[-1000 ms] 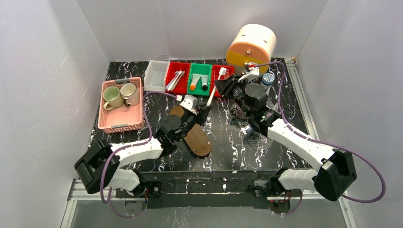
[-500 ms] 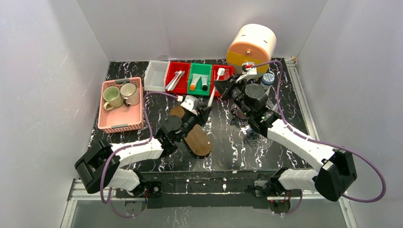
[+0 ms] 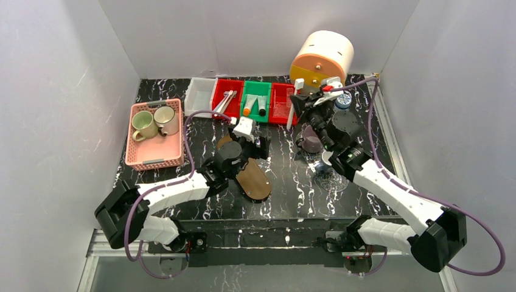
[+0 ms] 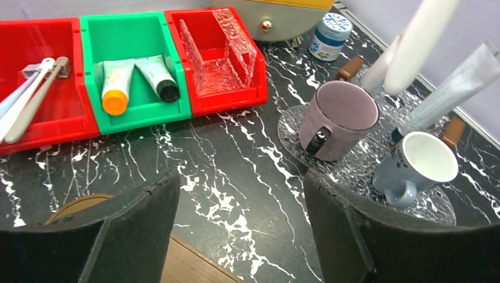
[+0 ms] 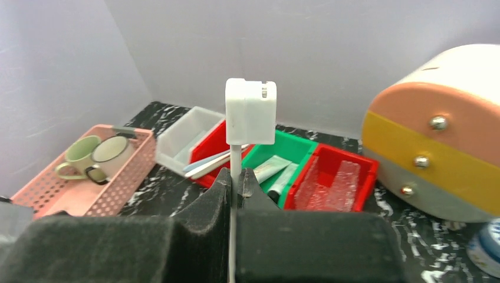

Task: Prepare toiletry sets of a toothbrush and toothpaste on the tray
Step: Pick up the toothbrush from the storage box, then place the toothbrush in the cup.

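The right claw (image 5: 236,184) is closed on the thin shaft of a white toothbrush (image 5: 250,112), held upright with its boxy capped head above the fingers (image 5: 194,236). Seen from above, this claw sits at about 1 o'clock on the counter (image 3: 286,176), just in front of the cream-and-orange drum (image 3: 322,55). The left claw (image 4: 242,206) has its jaws spread wide with nothing between them, well above the middle of the counter, and a brown wooden board (image 3: 254,182) lies under its arm at 6 o'clock. Ahead of it at 11 o'clock stands the green bin (image 4: 135,26), holding an orange-capped tube (image 4: 116,85) and a dark-capped tube (image 4: 156,76) side by side, caps toward the near side. At 10 o'clock the left red bin (image 4: 35,35) holds more toothbrushes (image 4: 35,95). At 12 o'clock the right red bin (image 4: 247,97) holds a clear plastic insert (image 4: 221,59). At 2 o'clock a clear tray (image 4: 292,127) carries a purple mug (image 4: 339,118) and a blue mug (image 4: 415,168), near each other. A pink basket (image 3: 155,161) sits at 9 o'clock on the counter.
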You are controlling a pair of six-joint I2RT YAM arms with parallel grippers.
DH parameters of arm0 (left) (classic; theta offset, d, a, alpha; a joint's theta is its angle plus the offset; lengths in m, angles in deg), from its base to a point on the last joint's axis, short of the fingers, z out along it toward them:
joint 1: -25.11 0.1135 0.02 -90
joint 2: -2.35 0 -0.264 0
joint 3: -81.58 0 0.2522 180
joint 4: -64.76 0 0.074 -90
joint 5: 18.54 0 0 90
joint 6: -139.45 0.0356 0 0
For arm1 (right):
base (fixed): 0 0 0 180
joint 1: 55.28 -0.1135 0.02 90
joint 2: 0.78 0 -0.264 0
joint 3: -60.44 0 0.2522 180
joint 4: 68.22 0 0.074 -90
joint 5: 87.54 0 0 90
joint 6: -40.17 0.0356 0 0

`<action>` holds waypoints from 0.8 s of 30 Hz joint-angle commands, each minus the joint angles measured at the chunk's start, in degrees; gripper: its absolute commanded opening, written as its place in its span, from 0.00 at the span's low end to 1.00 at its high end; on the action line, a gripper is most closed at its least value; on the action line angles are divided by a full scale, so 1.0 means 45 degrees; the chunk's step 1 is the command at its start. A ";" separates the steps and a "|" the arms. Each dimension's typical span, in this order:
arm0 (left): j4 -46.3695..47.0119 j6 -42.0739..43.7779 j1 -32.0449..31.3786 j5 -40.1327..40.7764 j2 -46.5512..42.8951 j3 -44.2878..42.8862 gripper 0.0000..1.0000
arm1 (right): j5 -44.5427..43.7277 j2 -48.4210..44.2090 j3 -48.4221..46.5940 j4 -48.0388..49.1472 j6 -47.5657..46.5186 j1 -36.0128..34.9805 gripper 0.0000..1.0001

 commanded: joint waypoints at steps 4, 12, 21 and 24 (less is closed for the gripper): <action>-0.4656 -0.1014 0.0396 0.1664 -0.1301 -0.2343 0.83 | -0.0515 -0.0557 0.1153 0.1465 -0.2211 0.1204 0.01; -0.8954 -0.3024 0.2105 0.1212 -0.2205 -0.3925 0.97 | -0.0619 -0.0524 0.2477 0.2509 -0.2793 0.2536 0.01; -1.1561 -0.3618 0.3765 -0.0195 -0.3038 -0.4146 0.98 | -0.0625 0.0392 0.3504 0.4030 -0.2745 0.3517 0.01; -1.2173 -0.3209 0.3865 0.0095 -0.3486 -0.4029 0.98 | -0.0635 0.0832 0.3812 0.4703 -0.2583 0.3759 0.01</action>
